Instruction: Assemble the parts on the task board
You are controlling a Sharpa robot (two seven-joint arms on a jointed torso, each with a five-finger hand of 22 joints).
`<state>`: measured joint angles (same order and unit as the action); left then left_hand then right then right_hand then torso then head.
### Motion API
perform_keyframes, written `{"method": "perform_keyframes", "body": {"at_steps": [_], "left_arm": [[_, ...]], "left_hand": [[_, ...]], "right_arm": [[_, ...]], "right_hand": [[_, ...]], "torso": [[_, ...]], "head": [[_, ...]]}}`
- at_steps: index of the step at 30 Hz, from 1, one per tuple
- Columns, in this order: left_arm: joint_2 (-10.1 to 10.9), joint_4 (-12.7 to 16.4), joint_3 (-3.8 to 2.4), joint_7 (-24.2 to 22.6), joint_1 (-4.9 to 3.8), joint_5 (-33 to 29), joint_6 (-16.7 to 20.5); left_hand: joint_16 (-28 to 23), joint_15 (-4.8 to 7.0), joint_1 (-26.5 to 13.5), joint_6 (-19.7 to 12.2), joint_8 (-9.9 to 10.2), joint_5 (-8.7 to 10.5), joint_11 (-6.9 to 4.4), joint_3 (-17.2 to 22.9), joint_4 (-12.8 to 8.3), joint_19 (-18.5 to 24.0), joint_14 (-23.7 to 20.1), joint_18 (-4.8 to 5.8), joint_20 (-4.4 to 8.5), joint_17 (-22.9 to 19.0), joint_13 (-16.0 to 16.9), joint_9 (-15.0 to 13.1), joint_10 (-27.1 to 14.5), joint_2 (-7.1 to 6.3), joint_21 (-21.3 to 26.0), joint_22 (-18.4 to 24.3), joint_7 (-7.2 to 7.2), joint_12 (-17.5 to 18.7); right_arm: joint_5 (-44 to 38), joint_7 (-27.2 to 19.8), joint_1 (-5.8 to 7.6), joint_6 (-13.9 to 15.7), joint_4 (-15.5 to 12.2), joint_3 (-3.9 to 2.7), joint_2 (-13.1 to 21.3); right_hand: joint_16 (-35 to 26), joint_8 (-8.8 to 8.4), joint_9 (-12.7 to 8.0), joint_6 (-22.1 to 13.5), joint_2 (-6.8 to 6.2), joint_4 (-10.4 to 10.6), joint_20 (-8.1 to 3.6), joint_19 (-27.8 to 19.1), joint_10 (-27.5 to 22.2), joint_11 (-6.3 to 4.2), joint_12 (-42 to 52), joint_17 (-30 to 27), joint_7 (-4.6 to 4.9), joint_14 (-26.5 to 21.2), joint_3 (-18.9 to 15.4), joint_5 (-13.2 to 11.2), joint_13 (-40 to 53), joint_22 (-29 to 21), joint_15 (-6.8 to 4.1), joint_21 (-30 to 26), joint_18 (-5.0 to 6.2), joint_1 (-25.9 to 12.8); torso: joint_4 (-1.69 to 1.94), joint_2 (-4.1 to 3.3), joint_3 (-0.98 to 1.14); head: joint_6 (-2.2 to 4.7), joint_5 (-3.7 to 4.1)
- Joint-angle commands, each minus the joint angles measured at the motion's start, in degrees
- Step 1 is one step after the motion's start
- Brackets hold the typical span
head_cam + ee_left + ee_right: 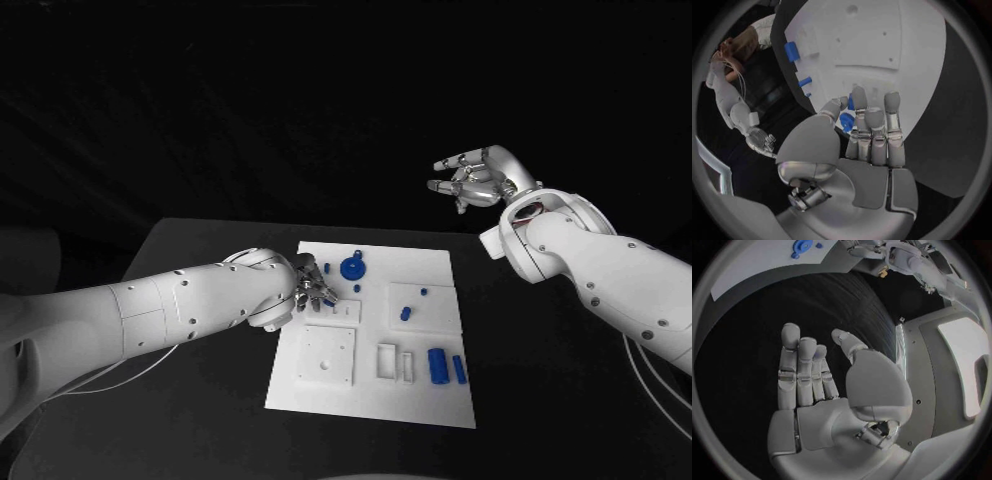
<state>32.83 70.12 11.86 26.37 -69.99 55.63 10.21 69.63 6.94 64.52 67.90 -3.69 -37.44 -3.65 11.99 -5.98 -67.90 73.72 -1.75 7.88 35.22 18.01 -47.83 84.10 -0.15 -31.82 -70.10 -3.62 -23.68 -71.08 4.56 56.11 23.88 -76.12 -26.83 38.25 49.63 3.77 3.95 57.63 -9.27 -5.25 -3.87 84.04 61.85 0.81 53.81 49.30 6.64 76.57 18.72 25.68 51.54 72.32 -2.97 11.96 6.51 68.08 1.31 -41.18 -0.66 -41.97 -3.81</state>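
- Lying mid-table, white task board (pixel 433 400) rests on black table (pixel 202 250); dark backdrop behind.
- Blue parts (pixel 355 267) sit on board's far half, more (pixel 438 362) nr its front-right.
- Left hand (pixel 306 288) at board's left edge, pinching a small blue part (pixel 846 120).
- Right hand (pixel 473 177) raised beyond table's far-right corner, fingers apart, holding nothing.

Black tabletop (pixel 202 400), matte, w/ dark drape-like backdrop (pixel 216 100) behind; room dim, no windows or floor discernible.
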Motion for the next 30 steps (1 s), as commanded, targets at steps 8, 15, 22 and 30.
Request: {"method": "perform_keyframes", "body": {"at_steps": [8, 15, 22, 30], "left_arm": [[-1.22, -1.3, 0.01, 0.27, 0.32, 1.08, -0.64], [-1.73, -1.66, 0.01, 0.27, 0.42, 1.09, -1.06], [-2.09, -1.91, 0.02, 0.36, 0.61, 1.1, -1.9], [-2.25, -2.25, 0.01, 0.59, 1.09, 1.2, -2.04]], "left_hand": [[0.22, 0.04, 0.37, 5.68, -0.11, -0.39, -0.32, 2.79, -3.1, -0.32, 0.22, 0.54, 0.05, 0.03, -0.15, -8.7, 2.69, 0.26, 0.44, -0.32, 4.87, -0.44], [0.23, -0.02, 0.27, 5.96, -0.13, -0.31, -0.24, 2.76, -3.12, -0.45, 0.33, 0.56, -0.01, 0.0, -0.16, -8.71, 2.72, 0.32, 0.74, -0.61, 4.92, -0.75], [0.16, 0.01, 0.22, 6.18, -0.13, -0.12, -0.25, 2.59, -3.11, -0.78, 0.57, 0.53, -0.01, -0.07, -0.26, -8.86, 2.71, 0.35, 1.18, -0.93, 4.97, -1.11], [0.06, 0.07, 0.25, 6.06, -0.11, 0.0, -0.26, 2.55, -3.08, -1.03, 0.67, 0.54, 0.04, -0.12, -0.38, -8.98, 2.72, 0.42, 1.55, -1.21, 4.96, -1.18]], "right_arm": [[0.23, -0.9, 0.09, -0.17, 0.12, -0.03, -0.32], [-0.02, -0.75, 0.24, -0.45, 0.25, -0.02, -0.47], [-0.27, -0.43, 0.32, -1.14, 0.37, -0.02, -0.57], [-0.39, -0.22, 0.35, -1.54, 0.58, -0.01, -0.77]], "right_hand": [[0.05, -0.17, -0.02, 0.65, 0.62, -0.45, -0.33, 1.71, -0.22, -0.22, -0.12, -0.11, -0.03, -0.11, -2.5, 1.96, -0.17, 0.07, -0.2, -0.38, 0.67, 0.22], [0.06, -0.17, -0.03, 0.54, 0.63, -0.41, -0.31, 1.72, -0.2, -0.2, -0.11, -0.12, -0.02, -0.11, -3.05, 2.33, -0.17, 0.14, -0.17, -0.41, 0.66, 0.08], [-0.02, -0.18, -0.03, 0.45, 0.77, -0.48, -0.29, 1.61, -0.37, -0.17, -0.23, -0.17, -0.01, -0.28, -3.56, 2.37, -0.23, 0.06, -0.14, -1.1, 0.7, 0.31], [-0.02, -0.14, 0.01, 0.72, 0.87, -0.47, -0.27, 1.62, -0.38, -0.19, -0.2, -0.19, -0.05, -0.32, -3.75, 2.38, -0.24, 0.05, -0.13, -1.23, 0.7, 0.33]], "torso": [[0.06, -0.04, -0.01], [-0.02, -0.13, -0.08], [0.06, -0.04, -0.08], [0.08, 0.0, -0.12]], "head": [[0.0, 0.04], [-0.08, 0.11], [-0.3, 0.29], [-0.13, 0.55]]}}
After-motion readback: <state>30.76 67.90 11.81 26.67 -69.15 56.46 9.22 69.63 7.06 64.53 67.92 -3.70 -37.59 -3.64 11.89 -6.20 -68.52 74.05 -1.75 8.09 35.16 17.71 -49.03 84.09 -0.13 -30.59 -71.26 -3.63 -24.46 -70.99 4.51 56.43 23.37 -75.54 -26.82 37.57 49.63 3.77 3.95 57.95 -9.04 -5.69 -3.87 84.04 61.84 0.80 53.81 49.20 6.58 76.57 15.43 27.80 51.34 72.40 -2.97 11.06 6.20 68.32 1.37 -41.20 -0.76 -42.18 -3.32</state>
